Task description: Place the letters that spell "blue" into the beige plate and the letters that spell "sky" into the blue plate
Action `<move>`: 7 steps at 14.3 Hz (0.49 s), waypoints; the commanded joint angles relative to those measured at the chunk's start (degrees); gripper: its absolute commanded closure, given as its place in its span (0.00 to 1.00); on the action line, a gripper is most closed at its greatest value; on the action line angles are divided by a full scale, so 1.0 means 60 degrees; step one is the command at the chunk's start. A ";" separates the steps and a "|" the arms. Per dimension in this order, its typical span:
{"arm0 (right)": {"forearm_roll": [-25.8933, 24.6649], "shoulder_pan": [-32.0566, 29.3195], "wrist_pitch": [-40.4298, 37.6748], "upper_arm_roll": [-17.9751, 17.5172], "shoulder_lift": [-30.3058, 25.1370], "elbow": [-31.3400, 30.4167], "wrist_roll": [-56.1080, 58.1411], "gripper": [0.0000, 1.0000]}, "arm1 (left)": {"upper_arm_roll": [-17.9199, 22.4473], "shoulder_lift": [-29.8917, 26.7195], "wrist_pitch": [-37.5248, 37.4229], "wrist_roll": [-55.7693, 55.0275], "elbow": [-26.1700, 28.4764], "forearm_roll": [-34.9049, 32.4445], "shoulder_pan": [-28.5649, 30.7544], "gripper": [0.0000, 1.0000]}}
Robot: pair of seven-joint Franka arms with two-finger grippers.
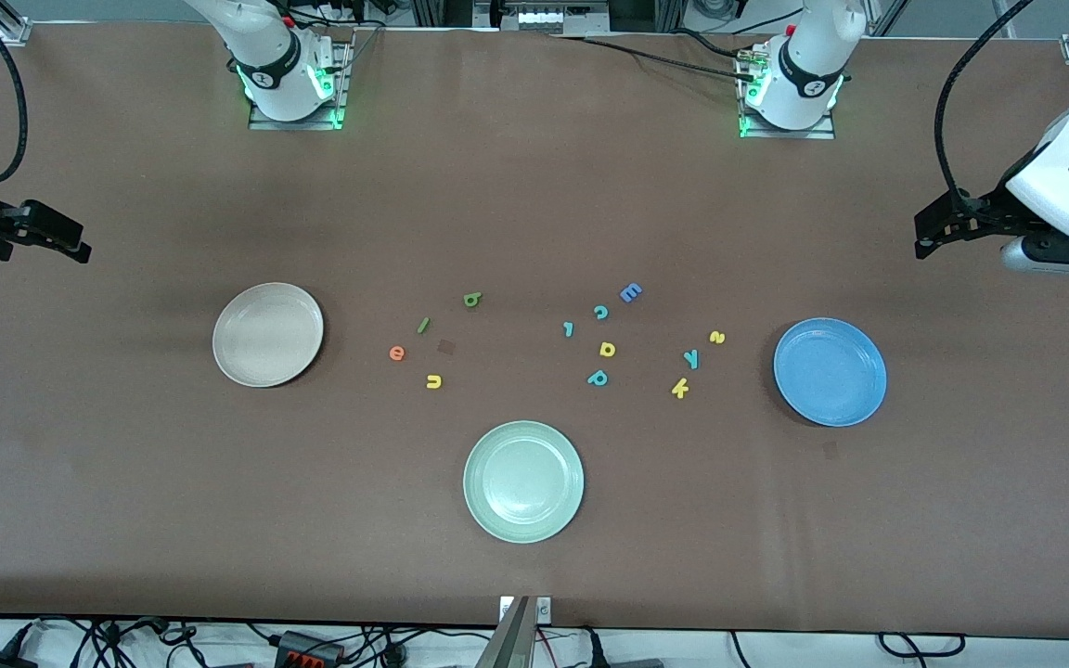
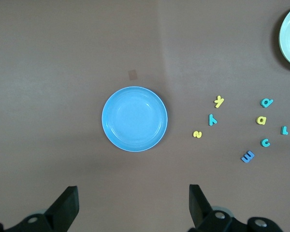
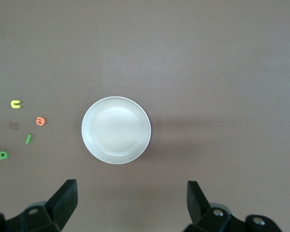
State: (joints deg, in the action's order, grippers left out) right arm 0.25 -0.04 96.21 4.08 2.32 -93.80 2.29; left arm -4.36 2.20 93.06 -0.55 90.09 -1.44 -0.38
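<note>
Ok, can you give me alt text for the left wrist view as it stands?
The blue plate lies empty on the brown table, with the left end effector open above it. Beside the plate lie the yellow k, teal y and yellow s, with other foam letters past them.

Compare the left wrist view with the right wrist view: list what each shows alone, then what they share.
Only the left wrist view: the blue plate, the yellow s, teal y, yellow k, the spare letters including the blue E, and the pale green plate's edge.
Only the right wrist view: the beige plate, the green b, dark green l, orange e and yellow u.
Both: brown table and an open gripper, left, right.
</note>
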 commanded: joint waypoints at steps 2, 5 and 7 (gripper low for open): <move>-0.0115 -0.0110 -0.0040 -0.0064 -0.0270 -0.0201 -0.0118 0.00 | 0.0127 -0.0147 0.0061 0.0224 0.0132 0.0138 -0.0068 0.00; -0.0101 -0.0154 -0.0011 -0.0064 -0.0183 -0.0201 -0.0104 0.00 | 0.0127 -0.0147 0.0047 0.0224 0.0132 0.0138 -0.0054 0.00; -0.0101 -0.0154 0.0034 -0.0064 -0.0109 -0.0187 -0.0104 0.00 | 0.0127 -0.0147 0.0047 0.0224 0.0132 0.0138 -0.0054 0.00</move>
State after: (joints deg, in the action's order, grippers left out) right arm 0.25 -0.46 96.17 4.13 2.31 -93.89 2.29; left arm -4.33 2.20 93.06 -0.55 90.09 -1.44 -0.38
